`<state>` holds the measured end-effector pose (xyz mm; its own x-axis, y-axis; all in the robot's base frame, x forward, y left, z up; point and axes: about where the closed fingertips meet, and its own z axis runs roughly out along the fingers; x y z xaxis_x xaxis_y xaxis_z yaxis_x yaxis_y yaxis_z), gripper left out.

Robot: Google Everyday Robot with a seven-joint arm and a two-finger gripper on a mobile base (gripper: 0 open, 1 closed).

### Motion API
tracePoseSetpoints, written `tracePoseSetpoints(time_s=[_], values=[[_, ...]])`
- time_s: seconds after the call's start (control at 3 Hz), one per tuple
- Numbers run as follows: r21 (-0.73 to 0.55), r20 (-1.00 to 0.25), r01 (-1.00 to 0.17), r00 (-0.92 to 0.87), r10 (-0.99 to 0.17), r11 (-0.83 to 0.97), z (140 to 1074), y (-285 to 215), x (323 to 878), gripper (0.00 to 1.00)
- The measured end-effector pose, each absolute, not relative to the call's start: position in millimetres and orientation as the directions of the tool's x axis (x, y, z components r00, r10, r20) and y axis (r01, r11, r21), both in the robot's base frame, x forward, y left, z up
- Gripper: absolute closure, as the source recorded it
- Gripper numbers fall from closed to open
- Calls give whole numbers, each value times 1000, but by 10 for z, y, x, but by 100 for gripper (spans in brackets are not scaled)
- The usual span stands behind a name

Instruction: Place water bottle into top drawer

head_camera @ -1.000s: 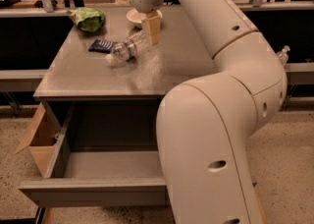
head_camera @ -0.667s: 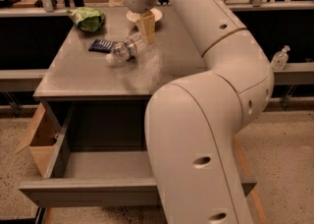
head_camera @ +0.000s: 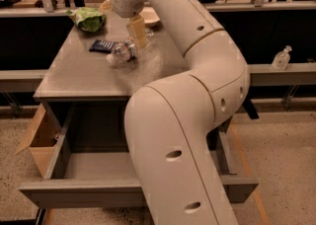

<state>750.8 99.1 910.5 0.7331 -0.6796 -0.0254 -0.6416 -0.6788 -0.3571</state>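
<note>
The water bottle [head_camera: 123, 51] is clear crinkled plastic and lies on its side on the grey table [head_camera: 84, 78], left of centre. My gripper [head_camera: 138, 35] points down above the bottle's middle, very close to it. Whether it touches the bottle I cannot tell. The top drawer [head_camera: 89, 192] is pulled open below the table, and my arm hides its right half. The visible part of the drawer floor holds nothing.
A dark blue packet [head_camera: 101, 45] lies just left of the bottle. A green bag [head_camera: 89, 18] and a white bowl [head_camera: 151, 17] sit at the table's back. A tan cardboard box [head_camera: 39, 135] stands left of the drawer. A small pump bottle [head_camera: 281, 58] stands on the right ledge.
My arm has swung left and the gripper has moved left and closer to the bottle. The bottle and drawer have not moved.
</note>
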Motion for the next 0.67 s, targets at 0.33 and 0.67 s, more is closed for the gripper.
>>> tracePoseSetpoints(time_s=[0.33,0.67], values=[[-337,-39,-637,745,-666,-693,8999,1117,7506,0],[-317,-53,-646,743,-668,-694,8901,1198,7506,0]])
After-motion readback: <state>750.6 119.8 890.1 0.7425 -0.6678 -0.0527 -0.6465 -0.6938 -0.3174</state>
